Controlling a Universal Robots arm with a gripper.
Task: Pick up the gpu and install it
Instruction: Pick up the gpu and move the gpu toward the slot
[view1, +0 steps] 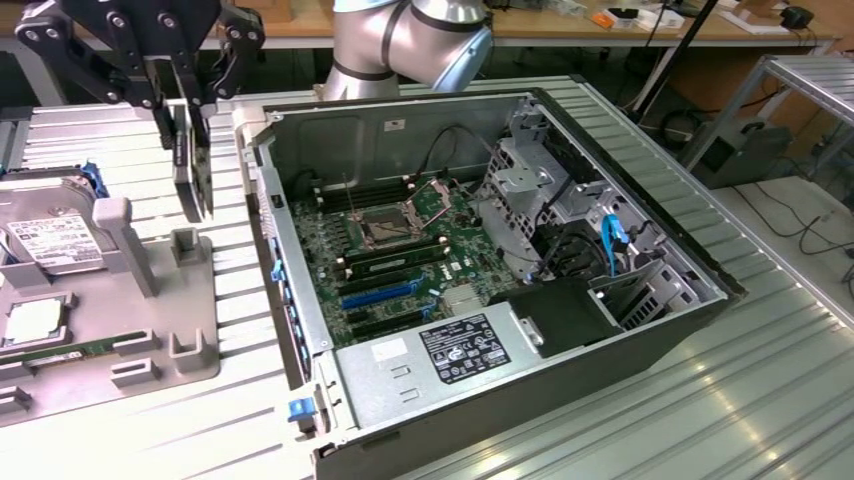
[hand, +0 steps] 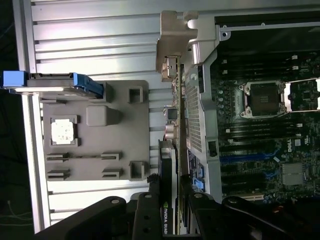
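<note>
My gripper (view1: 187, 105) hangs at the top of the exterior view's left, shut on the gpu (view1: 191, 175). The gpu is a thin dark card that hangs on edge below the fingers. It is lifted off the grey tray (view1: 174, 300) and hangs just outside the left wall of the open computer case (view1: 641, 330). In the wrist view the gripper (hand: 169, 200) clamps the gpu (hand: 166, 165) edge-on, over the case's wall, with the motherboard (hand: 250, 150) to one side. The blue expansion slots (view1: 380, 295) on the motherboard are bare.
On the tray lie a silver hard drive (view1: 47, 245) with a white label, a processor chip (view1: 34, 320) and a narrow green memory stick (view1: 67, 352). The case holds a power supply (view1: 447, 350) and a drive cage (view1: 534, 190). The arm's base (view1: 400, 40) stands behind the case.
</note>
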